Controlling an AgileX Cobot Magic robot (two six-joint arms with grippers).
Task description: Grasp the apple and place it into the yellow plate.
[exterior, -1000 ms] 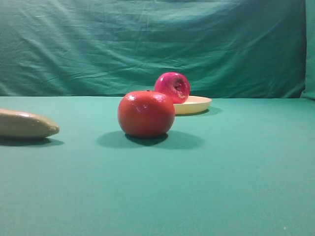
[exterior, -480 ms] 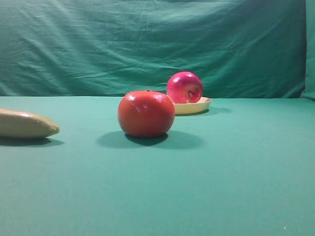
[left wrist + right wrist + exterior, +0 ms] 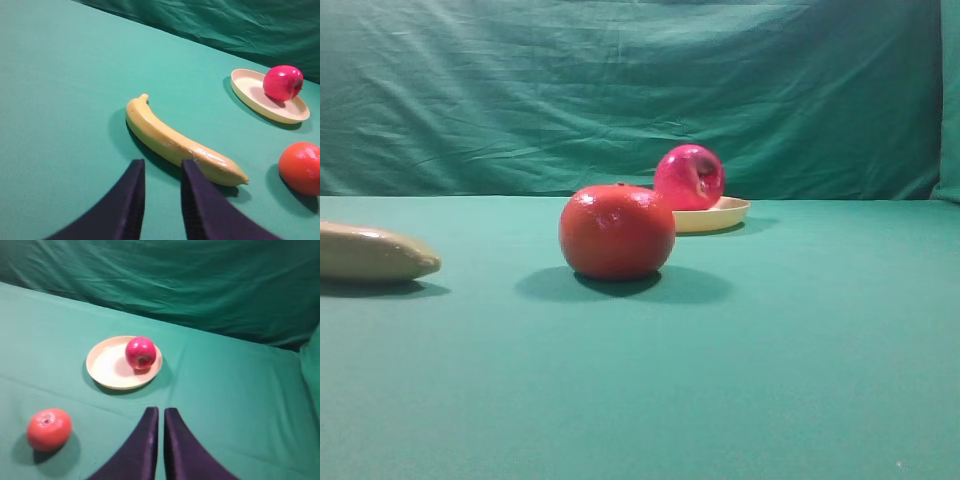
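Observation:
The glossy crimson apple (image 3: pixel 140 352) rests inside the pale yellow plate (image 3: pixel 110 365), toward its right rim, and no gripper touches it. In the exterior view the apple (image 3: pixel 689 177) shows behind the orange fruit, with the yellow plate (image 3: pixel 724 214) under it. My right gripper (image 3: pixel 161 410) is shut and empty, pulled back on the near side of the plate. In the left wrist view my left gripper (image 3: pixel 161 167) hangs above the cloth with a narrow gap between its fingers and nothing in them, far from the apple (image 3: pixel 282 82) and the plate (image 3: pixel 248 85).
An orange-red round fruit (image 3: pixel 617 231) stands in front of the plate on the green cloth. A banana (image 3: pixel 180 145) lies just ahead of the left fingers, at the left edge in the exterior view. A green curtain (image 3: pixel 620 90) closes off the back.
The apple has rolled a little to the right on the plate, then rocked slightly back, its stem dimple turning. Orange fruit and banana have stayed put.

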